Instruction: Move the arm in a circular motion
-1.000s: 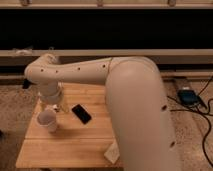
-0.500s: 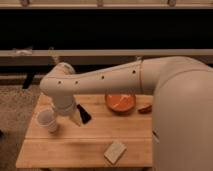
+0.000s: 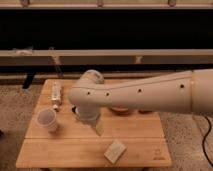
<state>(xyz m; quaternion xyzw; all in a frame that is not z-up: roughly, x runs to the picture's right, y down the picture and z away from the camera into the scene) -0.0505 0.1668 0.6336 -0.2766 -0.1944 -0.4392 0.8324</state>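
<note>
The cream-white arm (image 3: 140,92) with small dark dots reaches in from the right edge across the wooden table (image 3: 65,150). Its rounded wrist joint (image 3: 86,97) hangs over the table's middle left. The short gripper (image 3: 96,125) points down from that joint, well above the tabletop and to the right of a white cup (image 3: 47,120). It holds nothing that I can see.
A tan rectangular block (image 3: 115,151) lies near the table's front edge. A white oblong object (image 3: 56,92) lies at the back left. An orange bowl (image 3: 121,110) shows partly below the arm. A dark railing and wall run behind the table, and speckled floor surrounds it.
The wrist joint and gripper have moved right, away from the cup towards the table's middle. The forearm now lies lower and more level. The dark phone is now mostly hidden.
</note>
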